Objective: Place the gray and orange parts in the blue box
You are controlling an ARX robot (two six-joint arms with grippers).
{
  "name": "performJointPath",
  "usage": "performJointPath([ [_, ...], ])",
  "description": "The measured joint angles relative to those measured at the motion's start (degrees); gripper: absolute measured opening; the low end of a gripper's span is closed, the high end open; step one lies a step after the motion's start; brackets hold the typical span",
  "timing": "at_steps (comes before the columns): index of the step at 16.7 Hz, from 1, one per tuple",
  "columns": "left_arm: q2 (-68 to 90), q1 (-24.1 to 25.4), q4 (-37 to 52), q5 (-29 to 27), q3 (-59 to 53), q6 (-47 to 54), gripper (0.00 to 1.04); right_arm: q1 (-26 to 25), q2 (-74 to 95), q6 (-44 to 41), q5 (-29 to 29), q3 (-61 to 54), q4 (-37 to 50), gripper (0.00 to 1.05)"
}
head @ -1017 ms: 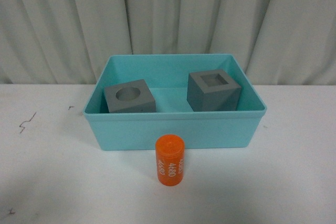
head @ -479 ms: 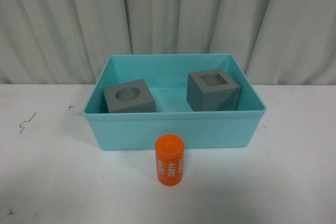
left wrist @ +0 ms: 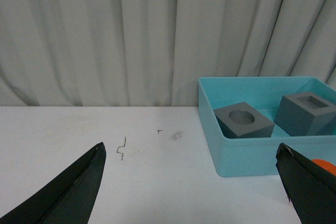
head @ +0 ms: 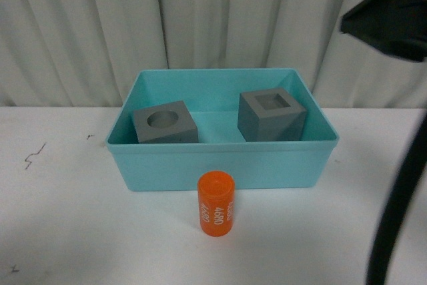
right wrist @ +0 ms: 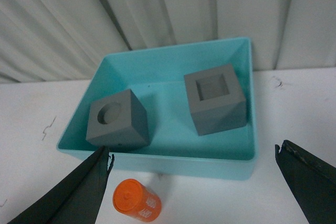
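The blue box [head: 220, 165] stands at the middle of the white table. Inside it sit two gray cubes: one with a round recess [head: 165, 123] on the left, one with a square recess [head: 271, 115] on the right. The orange cylinder [head: 215, 203] with white digits stands upright on the table, just in front of the box's front wall. My right gripper [right wrist: 192, 152] hangs open high up, off to the right of the box. My left gripper [left wrist: 190, 147] is open, high over the table left of the box [left wrist: 247, 163].
A pale pleated curtain [head: 213, 18] closes off the back of the table. Small dark marks [head: 33, 155] lie on the table to the left. A dark part of my right arm [head: 390, 18] and a black cable [head: 400, 205] fill the right edge of the front view.
My right arm and its cable have come into the front view at the upper right and right edge. The box, cubes and cylinder have not moved.
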Motion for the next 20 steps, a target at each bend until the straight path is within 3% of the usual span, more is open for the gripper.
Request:
performJointPath([
  [3, 0.0, 0.0, 0.0, 0.0, 0.0, 0.0, 0.98, 3.8, 13.6, 0.2, -1.2, 10.8, -7.2, 0.98],
  [9, 0.0, 0.0, 0.0, 0.0, 0.0, 0.0, 0.98, 9.9, 23.8, 0.3, -4.2, 17.8, -14.5, 0.98],
  [20, 0.0, 0.0, 0.0, 0.0, 0.0, 0.0, 0.98, 12.0, 35.4, -4.7, -4.7, 21.7, -16.6, 0.98],
])
